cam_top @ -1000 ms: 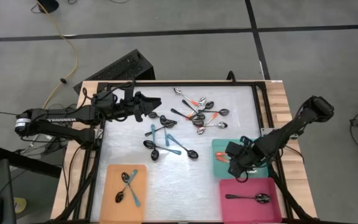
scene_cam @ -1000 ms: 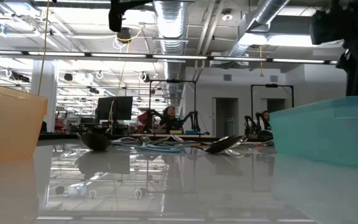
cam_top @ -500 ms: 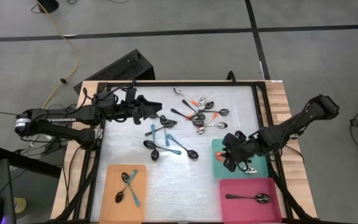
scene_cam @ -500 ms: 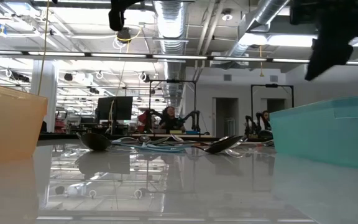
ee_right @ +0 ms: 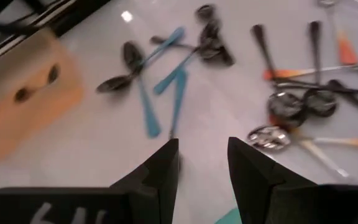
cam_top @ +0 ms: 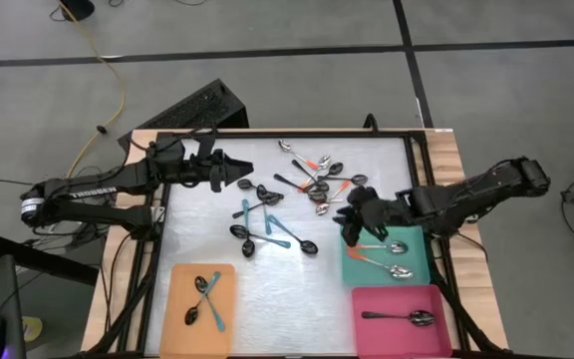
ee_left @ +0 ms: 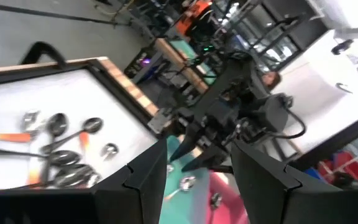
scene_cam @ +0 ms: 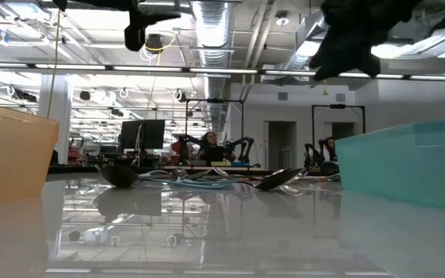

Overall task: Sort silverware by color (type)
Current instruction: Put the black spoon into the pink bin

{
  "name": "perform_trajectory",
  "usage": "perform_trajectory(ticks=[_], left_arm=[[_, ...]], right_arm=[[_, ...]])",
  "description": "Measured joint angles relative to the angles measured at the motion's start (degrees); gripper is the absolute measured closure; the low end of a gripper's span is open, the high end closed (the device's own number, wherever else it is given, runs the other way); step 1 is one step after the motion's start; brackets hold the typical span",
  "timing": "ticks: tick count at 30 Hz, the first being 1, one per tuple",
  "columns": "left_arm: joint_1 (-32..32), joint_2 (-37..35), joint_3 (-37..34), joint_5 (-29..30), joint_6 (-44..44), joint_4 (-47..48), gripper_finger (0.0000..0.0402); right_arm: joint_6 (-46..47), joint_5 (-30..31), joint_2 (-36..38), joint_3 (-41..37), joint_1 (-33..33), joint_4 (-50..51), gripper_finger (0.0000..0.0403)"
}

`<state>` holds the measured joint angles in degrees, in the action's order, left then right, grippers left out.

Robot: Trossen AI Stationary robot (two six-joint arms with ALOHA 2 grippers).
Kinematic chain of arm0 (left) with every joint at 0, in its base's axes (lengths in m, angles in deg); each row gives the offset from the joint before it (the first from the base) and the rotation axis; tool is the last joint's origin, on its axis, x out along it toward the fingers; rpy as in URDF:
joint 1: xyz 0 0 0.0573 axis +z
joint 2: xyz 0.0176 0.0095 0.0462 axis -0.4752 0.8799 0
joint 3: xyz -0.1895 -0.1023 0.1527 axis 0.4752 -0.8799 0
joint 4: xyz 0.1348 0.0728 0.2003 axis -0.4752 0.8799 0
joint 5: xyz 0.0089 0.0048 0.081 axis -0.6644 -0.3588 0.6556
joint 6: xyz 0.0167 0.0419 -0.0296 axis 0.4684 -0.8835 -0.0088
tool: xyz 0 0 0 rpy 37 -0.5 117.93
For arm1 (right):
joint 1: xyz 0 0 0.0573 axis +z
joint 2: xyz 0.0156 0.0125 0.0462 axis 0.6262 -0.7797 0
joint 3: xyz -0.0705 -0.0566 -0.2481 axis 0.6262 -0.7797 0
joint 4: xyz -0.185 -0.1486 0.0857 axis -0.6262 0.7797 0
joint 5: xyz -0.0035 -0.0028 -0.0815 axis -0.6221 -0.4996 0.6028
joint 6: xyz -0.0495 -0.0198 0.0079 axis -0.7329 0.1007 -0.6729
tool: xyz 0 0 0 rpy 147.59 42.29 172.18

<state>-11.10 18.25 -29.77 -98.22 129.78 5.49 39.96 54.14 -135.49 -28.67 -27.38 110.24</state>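
Teal, orange and metal-handled spoons [cam_top: 302,194] lie jumbled mid-table

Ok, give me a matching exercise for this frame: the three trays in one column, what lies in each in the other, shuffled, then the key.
Column one:
1. orange tray
2. teal tray
3. pink tray

Column two:
A. a single dark spoon
B. two crossed teal-handled spoons
C. orange-handled spoons, right beside the right end effector

Pairs: 1-B, 2-C, 3-A
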Motion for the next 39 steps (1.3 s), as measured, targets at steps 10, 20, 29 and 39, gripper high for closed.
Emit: perform_trajectory(ticks=[10, 20, 29, 39], left_arm=[[3.42, -0.18, 0.00, -0.34, -4.11, 7.57, 0.0239], [9.20, -0.15, 0.00, -4.43, -9.10, 8.58, 0.0239], [16.36, -0.10, 0.00, -10.43, -10.85, 11.83, 0.0239], [20.71, 0.66, 0.00, -13.34, -13.78, 12.97, 0.0239]], right_arm=[[0.44, -0.74, -3.57, 0.02, -12.49, -10.69, 0.0258], [-1.29, -1.60, -5.24, -0.04, -20.99, -12.60, 0.0258], [-1.61, -8.29, -11.04, 1.11, -22.46, -10.57, 0.0258], [-8.46, -9.05, -26.64, 12.59, -20.60, -5.69, 0.0264]])
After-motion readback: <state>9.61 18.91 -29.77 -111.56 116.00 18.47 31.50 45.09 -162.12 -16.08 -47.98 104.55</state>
